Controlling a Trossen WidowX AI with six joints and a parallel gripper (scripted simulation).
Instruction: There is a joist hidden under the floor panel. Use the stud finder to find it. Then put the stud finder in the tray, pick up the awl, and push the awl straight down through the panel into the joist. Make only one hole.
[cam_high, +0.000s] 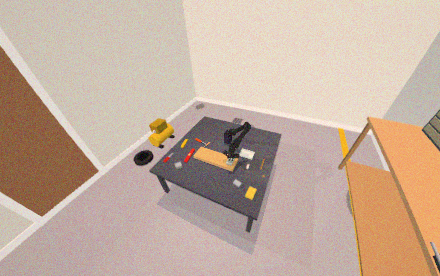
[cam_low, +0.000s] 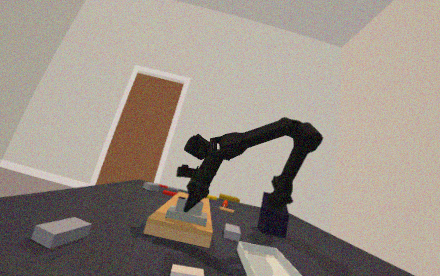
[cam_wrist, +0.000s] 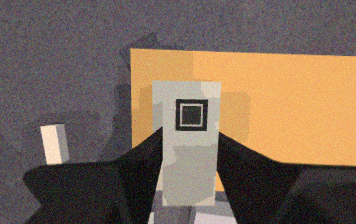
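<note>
The tan floor panel (cam_high: 210, 157) (cam_low: 175, 231) (cam_wrist: 295, 110) lies on the dark table. My gripper (cam_high: 230, 158) (cam_low: 188, 208) (cam_wrist: 186, 130) is shut on the grey stud finder (cam_low: 172, 213) (cam_wrist: 190, 165), which sits on the panel near one end, the right end in the top view. Its small square display is dark in the wrist view. The pale tray (cam_high: 247, 153) (cam_low: 244, 257) is beside that end of the panel. A small orange-red handled item (cam_high: 198, 140) (cam_low: 225, 203) lies beyond the panel; I cannot tell whether it is the awl. The joist is hidden.
A small pale block (cam_high: 247, 166) (cam_wrist: 53, 145) is close to the panel's end. A grey block (cam_high: 237, 183) (cam_low: 60, 233) and a yellow block (cam_high: 251, 193) are toward the table's front. A red tool (cam_high: 189, 155) lies past the panel's far end. A thin brown stick (cam_high: 262, 163) lies right of the tray.
</note>
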